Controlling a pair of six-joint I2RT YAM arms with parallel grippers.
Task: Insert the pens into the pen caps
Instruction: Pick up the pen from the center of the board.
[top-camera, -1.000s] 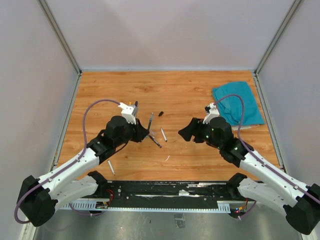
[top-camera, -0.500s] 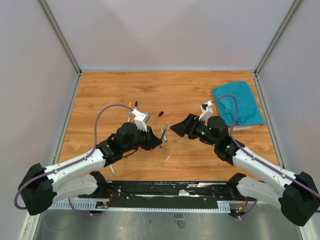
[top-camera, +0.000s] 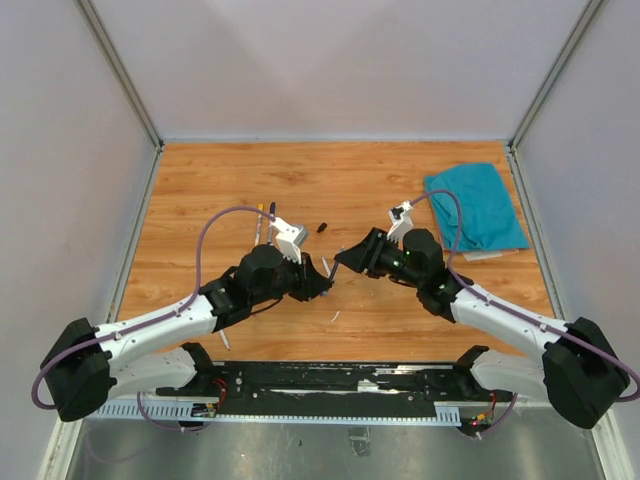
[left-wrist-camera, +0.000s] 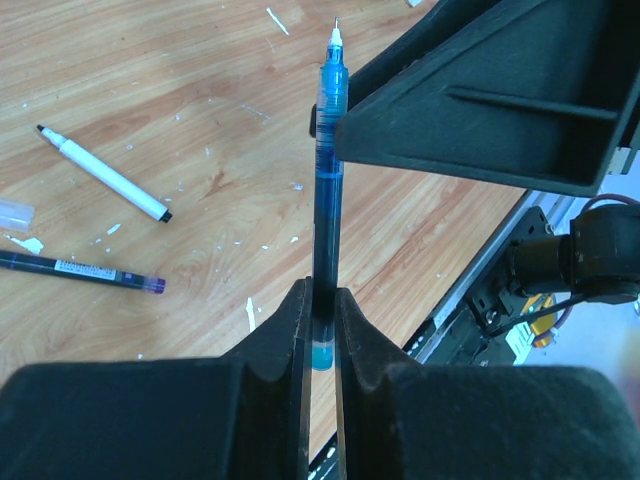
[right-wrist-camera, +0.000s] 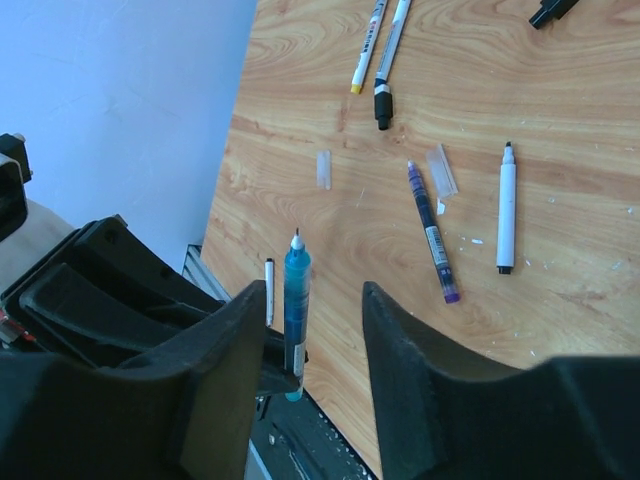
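My left gripper (left-wrist-camera: 320, 295) is shut on the lower end of a blue pen (left-wrist-camera: 328, 170) and holds it above the table, bare tip pointing away. In the top view the left gripper (top-camera: 318, 278) and right gripper (top-camera: 345, 262) meet at mid-table. My right gripper (right-wrist-camera: 312, 300) is open and empty. The blue pen (right-wrist-camera: 296, 310) stands between its fingers, nearer the left one. A black pen cap (top-camera: 322, 227) lies on the wood behind them and also shows in the right wrist view (right-wrist-camera: 553, 10).
On the table lie a white pen (right-wrist-camera: 506, 207), a dark purple-ended pen (right-wrist-camera: 432, 232), a yellow-ended pen (right-wrist-camera: 367, 45), a black-and-white pen (right-wrist-camera: 391, 55) and pale scraps (right-wrist-camera: 323, 168). Another white pen (top-camera: 222, 335) lies near the front edge. A teal cloth (top-camera: 475, 205) lies back right.
My left gripper has carried the blue pen right and toward the middle. My right gripper has moved left until its open fingers straddle the pen's tip end.
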